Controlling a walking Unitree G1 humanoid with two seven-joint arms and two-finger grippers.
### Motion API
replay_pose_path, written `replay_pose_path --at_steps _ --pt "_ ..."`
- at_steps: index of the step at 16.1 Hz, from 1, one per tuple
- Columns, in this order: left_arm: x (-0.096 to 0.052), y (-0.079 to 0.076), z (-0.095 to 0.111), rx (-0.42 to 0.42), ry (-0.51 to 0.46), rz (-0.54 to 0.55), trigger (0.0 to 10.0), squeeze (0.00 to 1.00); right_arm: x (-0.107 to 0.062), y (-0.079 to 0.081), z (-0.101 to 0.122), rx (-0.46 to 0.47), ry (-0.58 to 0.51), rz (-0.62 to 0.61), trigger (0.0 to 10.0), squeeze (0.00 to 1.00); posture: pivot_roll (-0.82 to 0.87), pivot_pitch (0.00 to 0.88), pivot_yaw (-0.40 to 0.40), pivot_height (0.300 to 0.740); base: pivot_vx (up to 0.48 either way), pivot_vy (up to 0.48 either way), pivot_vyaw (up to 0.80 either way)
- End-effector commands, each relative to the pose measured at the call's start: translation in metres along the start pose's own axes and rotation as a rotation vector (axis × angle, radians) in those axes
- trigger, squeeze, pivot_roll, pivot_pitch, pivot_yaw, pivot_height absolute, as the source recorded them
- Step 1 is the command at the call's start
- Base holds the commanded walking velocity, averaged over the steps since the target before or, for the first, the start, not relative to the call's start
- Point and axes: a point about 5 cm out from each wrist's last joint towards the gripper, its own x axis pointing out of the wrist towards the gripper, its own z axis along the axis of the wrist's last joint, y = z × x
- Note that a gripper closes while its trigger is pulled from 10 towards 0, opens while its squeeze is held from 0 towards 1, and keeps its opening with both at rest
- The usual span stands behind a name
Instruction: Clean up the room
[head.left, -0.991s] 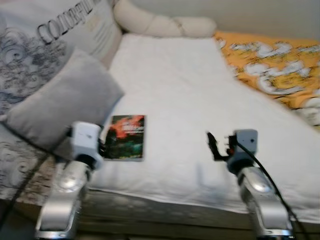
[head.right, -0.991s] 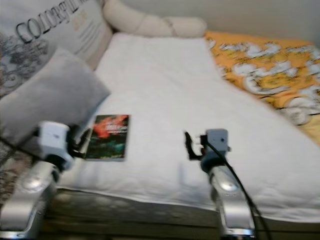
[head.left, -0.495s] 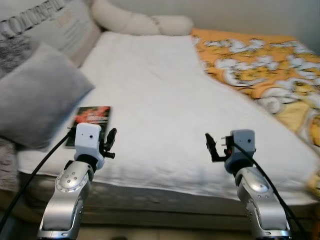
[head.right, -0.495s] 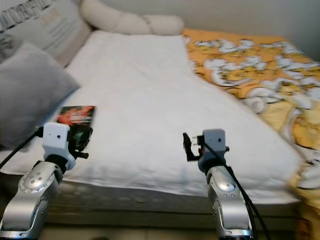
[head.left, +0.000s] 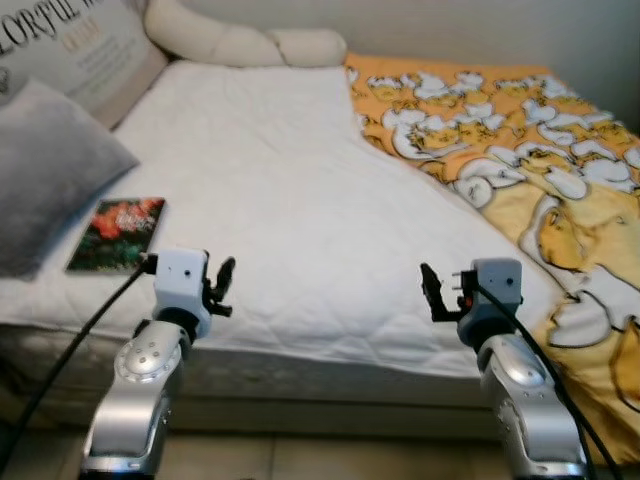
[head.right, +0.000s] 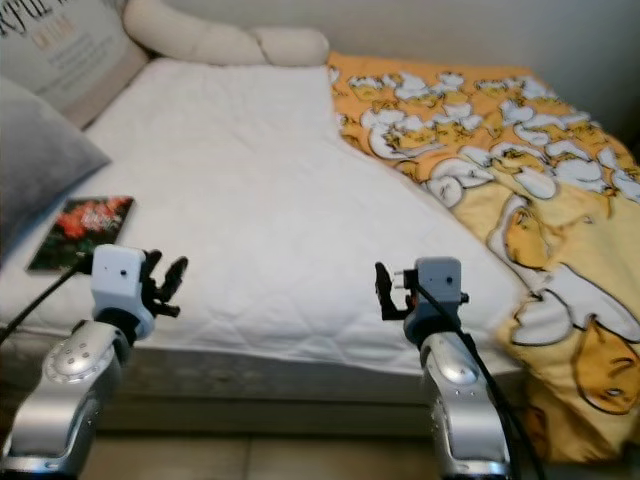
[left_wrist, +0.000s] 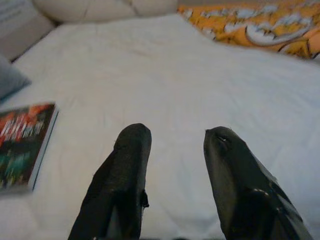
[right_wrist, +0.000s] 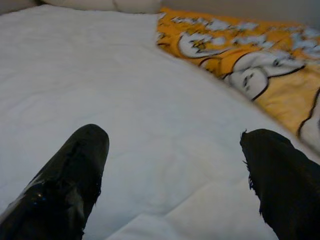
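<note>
Both silver arms reach forward, raised at the bed's near edge. The left pincer (left_wrist: 172, 137) and right pincer (right_wrist: 175, 145) gape, holding nothing.

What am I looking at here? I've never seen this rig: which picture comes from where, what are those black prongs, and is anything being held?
This is a humanoid robot standing at the side of a bed. Two pictures come from its head camera, looking down past its silver arms. The other two come from cameras on its wrists, looking along each gripper's two black fingers, the prongs you noticed. The left gripper and right gripper both hang open above the near edge of the white quilt, holding nothing. On the bed lie a book with a dark red and green cover near the left gripper, a grey pillow beside the book, and an orange duck-print blanket on the right side. A cream bolster lies along the far end.
</note>
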Motion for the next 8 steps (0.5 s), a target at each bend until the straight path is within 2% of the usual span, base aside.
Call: replay_pose_path --at_steps 1,4,8 --pt "0.0007 0.0025 0.0020 0.011 -0.009 0.009 10.0 0.00 0.0017 0.0036 0.0078 -0.011 -0.023 0.016 10.0 1.00 0.01 0.000 -0.006 0.740 0.000 -0.352 0.00" --pt "0.0033 -0.0020 0.0052 0.038 -0.021 0.002 10.0 0.00 0.0031 -0.0017 0.0070 -0.005 -0.019 0.008 10.0 1.00 0.04 0.000 -0.025 0.740 0.000 -0.351 0.00" --pt "0.0013 -0.0026 0.0032 0.026 -0.019 0.012 10.0 0.00 0.0014 0.0013 0.0043 0.005 -0.011 0.006 10.0 1.00 0.03 0.000 -0.025 0.740 0.000 -0.352 0.00"
